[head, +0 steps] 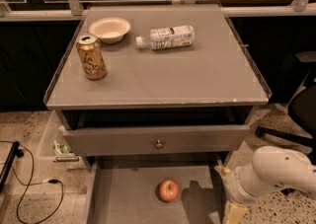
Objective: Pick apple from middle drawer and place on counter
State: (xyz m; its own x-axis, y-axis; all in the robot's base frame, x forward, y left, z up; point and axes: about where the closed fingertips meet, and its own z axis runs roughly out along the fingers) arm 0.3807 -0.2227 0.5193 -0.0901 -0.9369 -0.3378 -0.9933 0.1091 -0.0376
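The apple [169, 190] sits stem up on the bare floor of the open middle drawer [123, 196], toward 6 o'clock in the view, a little right of the drawer's centre and touching neither side wall. The end effector [234, 213] hangs at 5 o'clock by the drawer's right wall, near the apple but apart from it, on the white arm [279, 171] that reaches in from 4 o'clock. It is released, fully open, and the frame's edge cuts only a tip of it off. The step in hand looks like the approach to the apple. To do it well, the end effector should clear the right wall, move toward 9 o'clock and descend on the fruit from above. The knobbed upper drawer [158, 139] juts out at the apple's 12 o'clock and likely leaves little headroom there. A round apple may roll if nudged off-centre, so the grasp should straddle its widest part. For placing, the tabletop [207, 77] offers its 4 o'clock area, well apart from the can [91, 56] at 10 o'clock, the bowl [109, 28] at 11 and the bottle [166, 37] at 12.
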